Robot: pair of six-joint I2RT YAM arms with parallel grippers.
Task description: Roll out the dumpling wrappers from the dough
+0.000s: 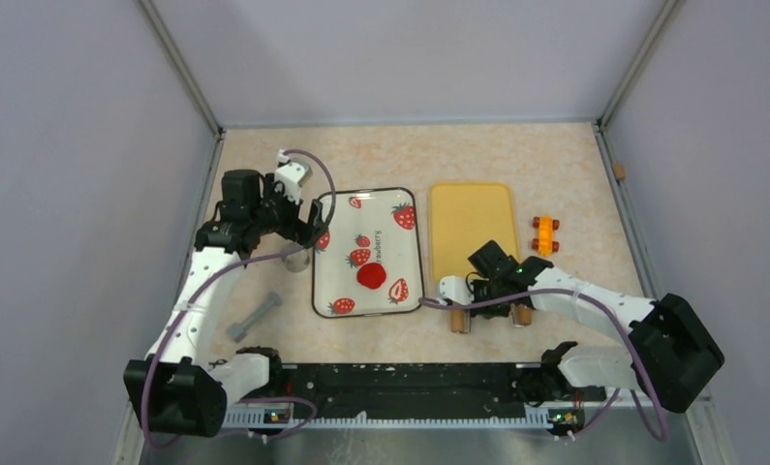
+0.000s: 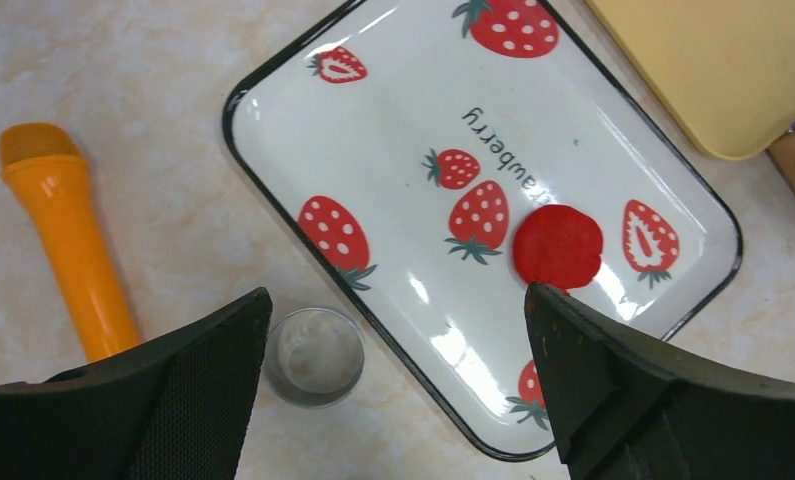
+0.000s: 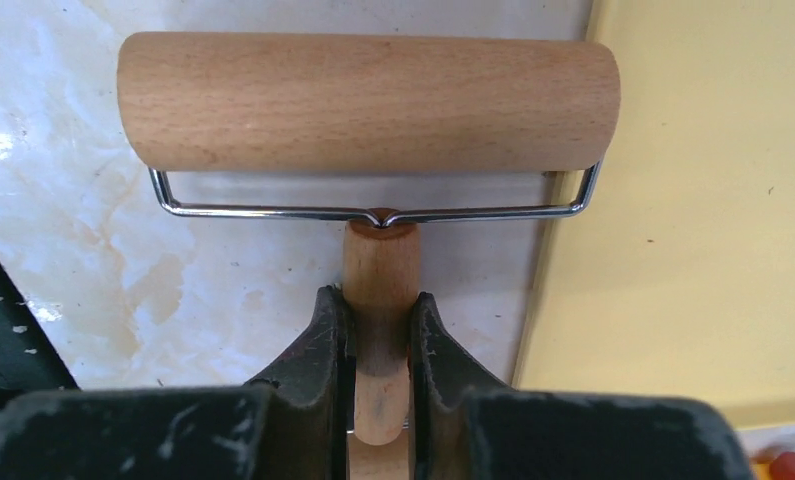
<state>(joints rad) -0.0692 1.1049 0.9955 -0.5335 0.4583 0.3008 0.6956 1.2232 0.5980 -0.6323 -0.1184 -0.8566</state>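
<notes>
The dough (image 2: 558,246), a flat round red piece, lies in the tray (image 2: 273,130), under the left gripper (image 2: 398,300) and close to one of its spread fingers (image 2: 593,370). Nothing is between those fingers. A metal ring (image 2: 315,357) sits on the table just outside the tray's rim, by the other finger, with an orange tool (image 2: 68,240) beyond it. Print on the tray reads "rawberry", its start meeting the dough. The right gripper (image 3: 378,300) pinches the handle (image 3: 381,270) of a wooden roller (image 3: 368,100), which lies ahead of it on the table, its end at the edge of a yellow board (image 3: 693,200)
</notes>
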